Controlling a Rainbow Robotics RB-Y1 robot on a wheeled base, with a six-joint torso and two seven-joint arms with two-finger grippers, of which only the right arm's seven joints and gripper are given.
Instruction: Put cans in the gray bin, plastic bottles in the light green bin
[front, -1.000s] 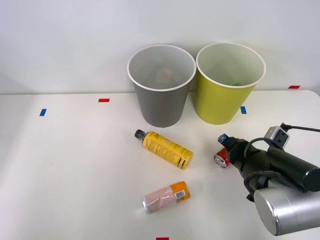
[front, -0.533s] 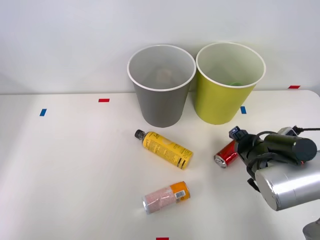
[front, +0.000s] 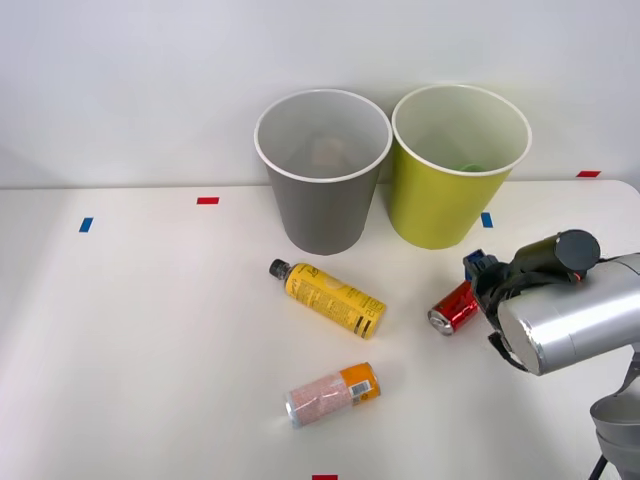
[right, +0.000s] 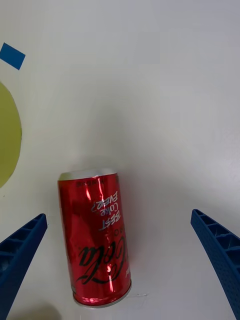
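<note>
The red can (right: 95, 237) is glossy metal with white script and silver ends, lying on its side on the smooth white table (front: 150, 330). It sits near the light green bin (front: 455, 180), just in front of the right gripper (right: 120, 270), whose ribbed blue fingers (right: 22, 250) are spread wide on either side of it without touching. The pink can (front: 332, 393), speckled with an orange band, lies well apart toward the table's near edge. The yellow bottle (front: 328, 297), slim plastic with a black cap, lies to the left of the red can. The gray bin (front: 322, 170) stands beside the green one, both round, tapered and white-rimmed; something small and green, hard to make out, sits inside the green one.
</note>
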